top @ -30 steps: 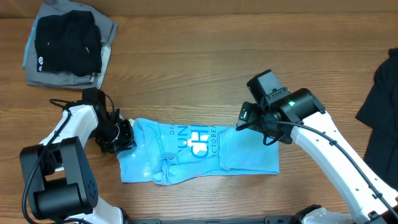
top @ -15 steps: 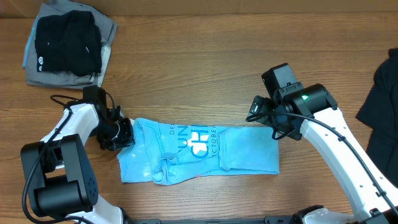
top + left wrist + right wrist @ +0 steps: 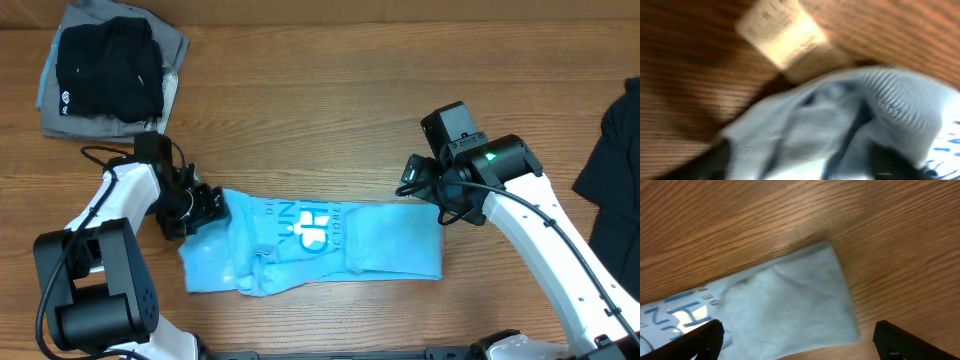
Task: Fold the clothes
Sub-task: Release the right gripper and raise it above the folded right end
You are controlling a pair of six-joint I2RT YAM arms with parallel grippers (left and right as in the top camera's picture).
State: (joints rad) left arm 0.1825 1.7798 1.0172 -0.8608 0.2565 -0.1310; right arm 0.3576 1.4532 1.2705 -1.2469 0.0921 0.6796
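Two end effectors flank the light blue short-sleeved cotton T-shirt (image 3: 320,245), a folded band at six o'clock on the wooden tabletop (image 3: 300,100). The left end effector (image 3: 205,205), spread apart, is at its nine-o'clock edge. The right end effector (image 3: 412,188), wide open, is above three o'clock, seemingly ready for another fold.

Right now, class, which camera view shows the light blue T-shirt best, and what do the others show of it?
The overhead view: the whole T-shirt lies as a long folded strip, blue lettering up. The left wrist view gives only a blurred close-up of bunched cloth; the right wrist view shows one end.
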